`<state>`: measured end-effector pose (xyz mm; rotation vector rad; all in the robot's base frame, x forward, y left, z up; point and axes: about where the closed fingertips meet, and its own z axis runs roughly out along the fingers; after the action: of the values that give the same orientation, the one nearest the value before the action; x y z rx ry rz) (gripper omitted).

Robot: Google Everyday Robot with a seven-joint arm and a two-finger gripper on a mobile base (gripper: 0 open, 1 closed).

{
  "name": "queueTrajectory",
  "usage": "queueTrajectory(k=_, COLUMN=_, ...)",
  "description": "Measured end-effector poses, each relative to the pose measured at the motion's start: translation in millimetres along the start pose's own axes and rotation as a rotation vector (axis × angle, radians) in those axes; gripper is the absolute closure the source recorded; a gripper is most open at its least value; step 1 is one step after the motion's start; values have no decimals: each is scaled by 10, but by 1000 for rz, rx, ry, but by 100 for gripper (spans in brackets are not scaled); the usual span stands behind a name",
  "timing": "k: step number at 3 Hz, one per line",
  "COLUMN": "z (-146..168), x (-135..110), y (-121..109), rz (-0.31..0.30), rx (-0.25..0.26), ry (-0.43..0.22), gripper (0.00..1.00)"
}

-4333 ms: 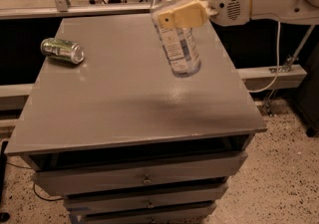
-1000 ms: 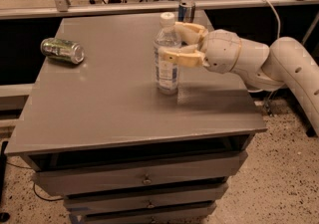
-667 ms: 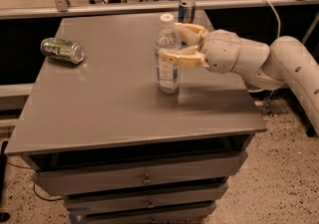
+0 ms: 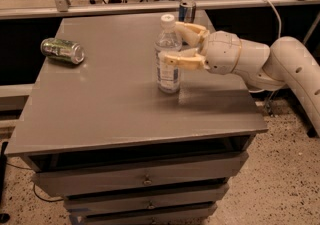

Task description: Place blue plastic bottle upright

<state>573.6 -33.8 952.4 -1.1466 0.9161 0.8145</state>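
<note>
The blue plastic bottle [image 4: 168, 76], clear with a white cap and a blue-and-white label, stands upright on the grey table top [image 4: 115, 104], right of its middle. My gripper [image 4: 168, 42] reaches in from the right at the height of the bottle's upper half. One finger [image 4: 182, 61] lies in front of the bottle and the other [image 4: 190, 28] behind it. They look spread a little wider than the bottle, so the gripper is open around it.
A green can [image 4: 62, 50] lies on its side at the table's left. A blue-and-silver slim can [image 4: 187, 11] stands at the far edge, behind my gripper. Drawers sit under the table top. A railing runs behind the table.
Some seconds ago the bottle hung tilted in my gripper above the table. It now stands upright on the table. Over the last second nothing has visibly moved.
</note>
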Motion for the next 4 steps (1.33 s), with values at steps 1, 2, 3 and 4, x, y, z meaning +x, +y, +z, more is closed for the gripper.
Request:
queueTrajectory(k=1, z=-6, x=21, y=6, rz=4, rx=4, ry=7, gripper=0)
queueTrajectory(k=2, z=-31, x=43, y=13, rz=9, rx=16, ry=12, gripper=0)
queueTrajectory(k=3, z=-204, x=-15, y=23, rz=5, rx=45, ry=52, gripper=0)
queueTrajectory(k=4, z=-687, x=-214, y=111, rz=42, rx=104, ry=149, gripper=0)
